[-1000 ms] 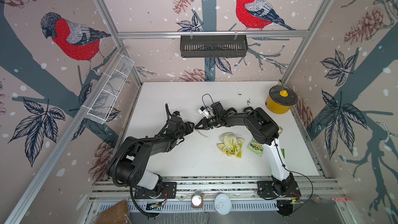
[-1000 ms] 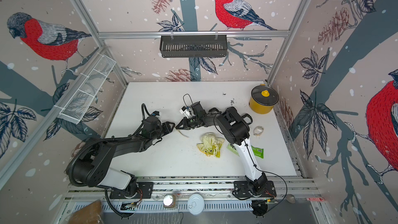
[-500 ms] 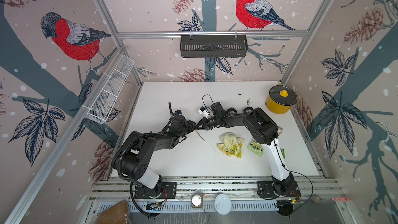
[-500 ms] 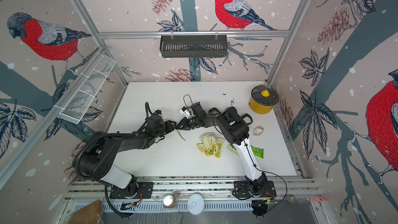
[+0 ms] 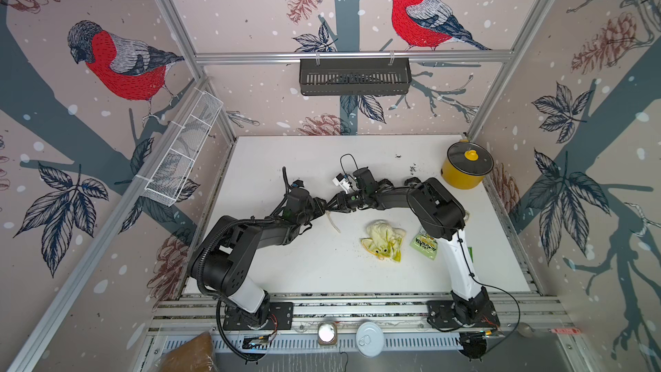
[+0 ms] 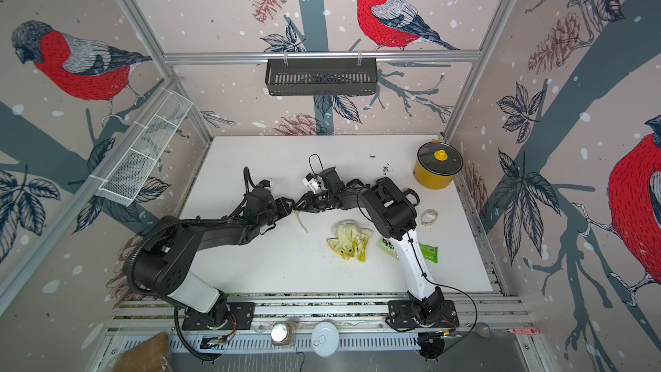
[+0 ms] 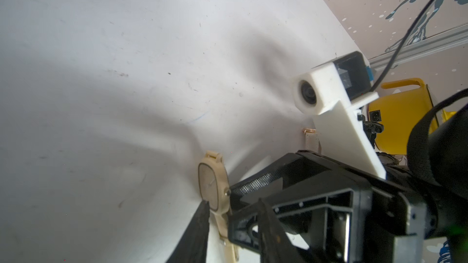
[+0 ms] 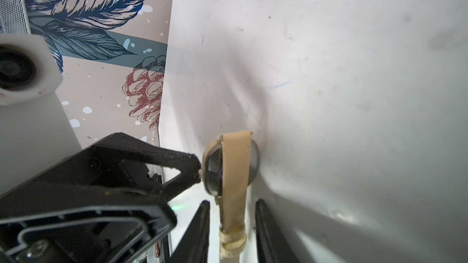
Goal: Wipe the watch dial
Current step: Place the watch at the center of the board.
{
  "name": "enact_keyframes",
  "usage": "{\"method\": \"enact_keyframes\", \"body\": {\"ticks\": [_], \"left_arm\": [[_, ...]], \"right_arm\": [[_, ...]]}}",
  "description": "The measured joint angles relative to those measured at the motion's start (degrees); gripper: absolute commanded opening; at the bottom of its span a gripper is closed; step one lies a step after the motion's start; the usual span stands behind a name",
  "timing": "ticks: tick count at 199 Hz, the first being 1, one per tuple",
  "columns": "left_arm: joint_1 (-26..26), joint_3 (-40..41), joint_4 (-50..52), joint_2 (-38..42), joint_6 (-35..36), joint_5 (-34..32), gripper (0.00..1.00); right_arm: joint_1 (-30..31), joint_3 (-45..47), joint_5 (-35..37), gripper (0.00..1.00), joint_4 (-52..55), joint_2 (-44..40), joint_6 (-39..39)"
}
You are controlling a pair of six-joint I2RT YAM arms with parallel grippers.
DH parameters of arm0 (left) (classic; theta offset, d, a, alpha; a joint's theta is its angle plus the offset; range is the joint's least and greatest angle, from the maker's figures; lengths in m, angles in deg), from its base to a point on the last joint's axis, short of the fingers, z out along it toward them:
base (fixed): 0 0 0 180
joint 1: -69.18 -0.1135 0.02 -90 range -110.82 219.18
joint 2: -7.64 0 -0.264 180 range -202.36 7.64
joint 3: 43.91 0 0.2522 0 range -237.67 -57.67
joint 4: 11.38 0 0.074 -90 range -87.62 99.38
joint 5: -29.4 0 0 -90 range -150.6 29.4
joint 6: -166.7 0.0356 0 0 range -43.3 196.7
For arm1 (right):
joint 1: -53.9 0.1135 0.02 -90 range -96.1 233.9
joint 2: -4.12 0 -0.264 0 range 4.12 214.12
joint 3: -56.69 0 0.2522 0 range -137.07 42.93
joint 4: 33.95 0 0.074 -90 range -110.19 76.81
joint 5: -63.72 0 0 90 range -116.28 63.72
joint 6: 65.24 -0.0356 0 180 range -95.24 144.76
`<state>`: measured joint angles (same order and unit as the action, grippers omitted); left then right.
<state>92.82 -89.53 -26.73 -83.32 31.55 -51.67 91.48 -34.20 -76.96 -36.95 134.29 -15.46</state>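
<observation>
The beige watch hangs between my two grippers at mid-table, with one strap half trailing down to the table. In the left wrist view its dial shows. My left gripper is closed around the case, with one fingertip against the edge by the crown. My right gripper is open, and the strap runs between its fingers with a gap on each side. The yellow cloth lies crumpled and untouched in front of the right arm. In both top views the grippers meet tip to tip.
A yellow pot with a glass lid stands at the back right. A green packet lies by the right arm, and a small ring-shaped thing lies to its right. A black basket and a white wire shelf hang on the walls.
My left gripper has moved right to the watch and narrowed around its case. The right gripper's jaws have opened off the strap.
</observation>
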Motion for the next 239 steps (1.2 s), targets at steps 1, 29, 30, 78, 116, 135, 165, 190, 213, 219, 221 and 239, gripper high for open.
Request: {"method": "enact_keyframes", "body": {"ticks": [1, 29, 30, 78, 116, 135, 165, 190, 213, 219, 221, 239], "left_arm": [[0.0, 0.0, 0.0, 0.0, 0.0, 0.0, 0.34], [0.2, -0.7, 0.0, -1.2, -0.1, 0.0, 0.34], [0.2, -0.7, 0.0, -1.3, -0.1, 0.0, 0.34], [0.3, -1.9, -0.1, -2.5, -0.7, 0.1, 0.34], [1.7, -4.2, 0.5, -3.3, -1.0, 0.0, 0.33], [2.8, -6.4, 1.6, -5.0, -0.9, -0.6, 0.32], [3.5, -7.8, 3.3, -8.1, -0.9, -1.6, 0.31], [3.5, -7.9, 5.4, -6.3, -0.9, -2.4, 0.33], [3.5, -7.9, 8.0, -0.2, 0.7, -4.8, 0.40], [3.5, -7.9, 8.8, 1.8, 1.2, -5.7, 0.42], [3.5, -7.9, 9.0, 2.6, 1.6, -6.0, 0.43], [3.5, -8.0, 11.5, 8.6, 4.3, -9.1, 0.47]], "right_arm": [[0.0, 0.0, 0.1, 0.37, 0.0, 0.0, 0.0], [-0.7, 1.6, 2.4, 0.37, 0.3, -1.8, 0.1], [-0.8, 1.7, 2.5, 0.37, 0.3, -1.9, 0.1], [-1.7, 4.0, 7.3, 0.37, 0.8, -6.0, 1.6], [-2.1, 5.1, 9.3, 0.37, 1.4, -8.7, 2.9], [-2.4, 6.3, 11.0, 0.37, 1.8, -11.6, 3.4], [-3.0, 8.6, 15.9, 0.37, 2.7, -18.7, 5.5], [-3.9, 11.7, 22.8, 0.39, 5.4, -26.4, 8.2], [-4.6, 16.6, 30.3, 0.99, 7.7, -35.6, 11.1], [-4.6, 18.1, 32.3, 0.99, 7.7, -38.1, 12.2], [-4.6, 18.7, 33.0, 0.99, 7.7, -39.2, 12.4], [-4.6, 24.1, 38.9, 0.99, 7.3, -48.1, 15.7]]}}
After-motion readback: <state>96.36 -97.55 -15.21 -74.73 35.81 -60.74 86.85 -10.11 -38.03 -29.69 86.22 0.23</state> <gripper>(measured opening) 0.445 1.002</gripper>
